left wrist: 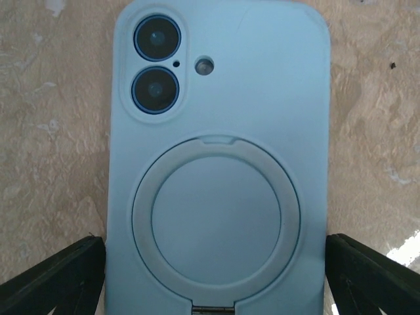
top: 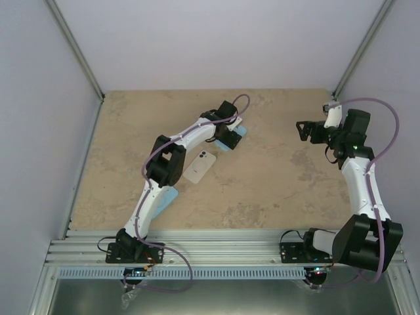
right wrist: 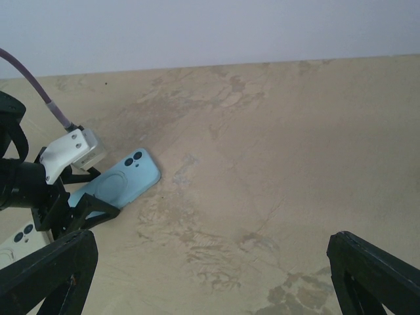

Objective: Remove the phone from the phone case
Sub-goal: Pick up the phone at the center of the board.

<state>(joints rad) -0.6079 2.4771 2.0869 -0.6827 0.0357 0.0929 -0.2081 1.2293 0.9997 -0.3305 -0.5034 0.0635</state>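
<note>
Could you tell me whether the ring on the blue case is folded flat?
Folded flat: the ring lies flush against the case back.

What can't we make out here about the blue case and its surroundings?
- Blue case: bottom end cut off by the left wrist frame edge; whether the left jaws touch its sides is unclear.
- Top view: the left arm covers most of it.
- Blue object under that arm: mostly hidden, unidentifiable.
- White phone, right wrist view: clipped by the frame edge.
</note>
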